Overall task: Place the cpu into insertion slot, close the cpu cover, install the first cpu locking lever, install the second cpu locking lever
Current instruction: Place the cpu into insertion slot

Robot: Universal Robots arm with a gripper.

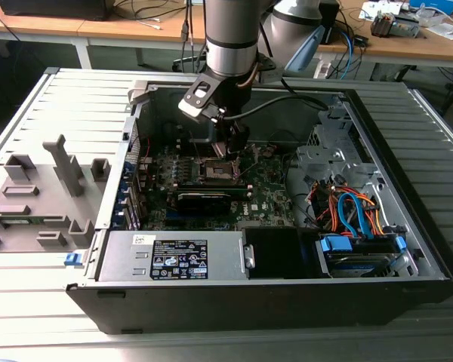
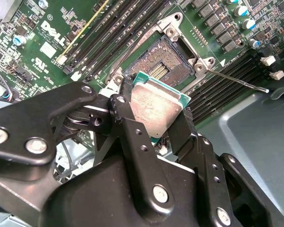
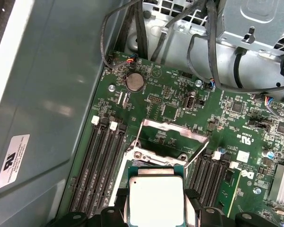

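My gripper is shut on the cpu, a small square chip with a pale metal top and green edge, one black finger on each side. In the second wrist view the chip hangs just above and beside the open insertion slot, whose contact field is bare. In the first wrist view the cpu hovers before the slot, and the cpu cover stands raised behind it. One thin locking lever sticks out free. In the exterior view the gripper is low over the slot.
The motherboard lies in an open computer case. Memory slots flank the socket. A long black card sits just in front of it. Coloured cables and a drive cage fill the exterior view's right; a power supply is at the front.
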